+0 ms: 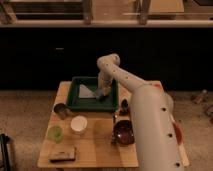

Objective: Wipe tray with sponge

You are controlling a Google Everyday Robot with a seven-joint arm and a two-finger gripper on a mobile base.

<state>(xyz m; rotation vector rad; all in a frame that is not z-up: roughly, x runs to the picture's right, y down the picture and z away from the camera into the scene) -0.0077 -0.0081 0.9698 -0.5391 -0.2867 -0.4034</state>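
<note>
A dark green tray (75, 102) sits at the back of the wooden table. A pale, light-coloured patch (86, 92) lies on its floor. My white arm reaches from the lower right over the tray. My gripper (102, 93) is down inside the tray at its right side, on a small blue-grey thing that looks like the sponge (99, 94).
On the table stand a metal cup (60, 110), a white cup (78, 124), a green cup (55, 133), a dark bowl (123, 132), and a flat grey item (62, 154) near the front edge. A dark counter runs behind the table.
</note>
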